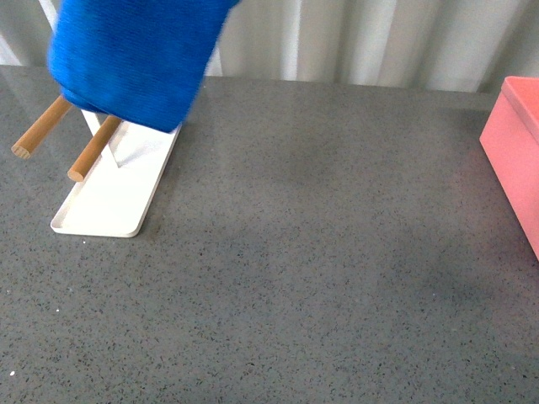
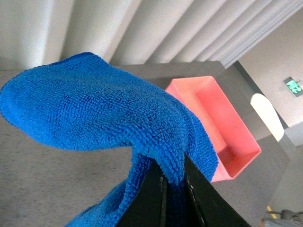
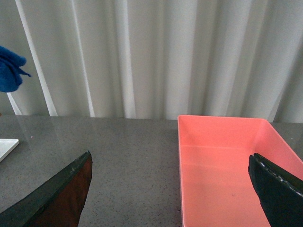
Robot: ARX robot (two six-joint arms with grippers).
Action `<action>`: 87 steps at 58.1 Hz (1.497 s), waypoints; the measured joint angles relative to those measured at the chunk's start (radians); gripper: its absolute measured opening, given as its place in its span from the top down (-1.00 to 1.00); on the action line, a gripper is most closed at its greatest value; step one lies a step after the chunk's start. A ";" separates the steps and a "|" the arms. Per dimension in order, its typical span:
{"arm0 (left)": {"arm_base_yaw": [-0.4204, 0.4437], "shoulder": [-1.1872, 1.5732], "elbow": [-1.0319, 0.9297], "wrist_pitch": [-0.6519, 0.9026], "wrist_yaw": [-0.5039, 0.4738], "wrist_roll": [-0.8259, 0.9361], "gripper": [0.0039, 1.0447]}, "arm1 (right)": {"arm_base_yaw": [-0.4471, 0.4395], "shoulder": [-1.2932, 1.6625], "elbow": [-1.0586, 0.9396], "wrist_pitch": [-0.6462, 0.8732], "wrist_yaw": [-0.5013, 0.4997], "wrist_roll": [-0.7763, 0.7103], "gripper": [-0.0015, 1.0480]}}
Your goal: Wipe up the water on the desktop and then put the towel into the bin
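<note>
The left end effector is clamped on a gathered fold of the towel, its black fingers pinching the cloth so the rest balloons above and droops below. In the front view the towel hangs over the far-left part of the desk, above the back of the white tray and its wooden rods; whether it touches them I cannot tell. The right end effector has its fingers spread wide apart, holding nothing, with the bin just ahead of it. The thick microfibre looks light, soft and floppy, likely heavier once wet. A pinch on a bunched fold should hold it, but loose corners will trail and may catch on the bin's rim. I can make out no water on the desk.
</note>
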 joint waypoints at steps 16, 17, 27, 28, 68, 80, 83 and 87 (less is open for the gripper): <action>-0.116 -0.011 -0.091 0.140 -0.059 -0.071 0.93 | 0.000 0.000 0.000 0.000 0.000 0.000 -0.86; -0.117 -0.011 -0.092 0.140 -0.060 -0.073 0.93 | 0.000 0.000 0.000 0.000 0.000 0.000 -0.86; -0.117 -0.011 -0.092 0.140 -0.068 -0.076 0.93 | 0.002 0.017 0.010 -0.034 0.011 0.008 -0.86; -0.117 -0.011 -0.092 0.140 -0.068 -0.076 0.93 | -0.001 0.040 0.032 -0.091 0.009 0.014 -0.86; -0.117 -0.014 -0.095 0.142 -0.070 -0.076 0.93 | 0.098 1.380 0.607 0.220 -0.698 -0.111 -0.86; -0.117 -0.014 -0.095 0.142 -0.070 -0.076 0.93 | 0.192 1.542 0.715 0.314 -0.691 -0.057 -0.86; -0.117 -0.014 -0.095 0.142 -0.070 -0.076 0.93 | 0.215 1.571 0.738 0.337 -0.688 -0.042 -0.86; -0.117 -0.014 -0.095 0.142 -0.070 -0.076 0.93 | 0.245 1.610 0.771 0.375 -0.687 -0.014 -0.86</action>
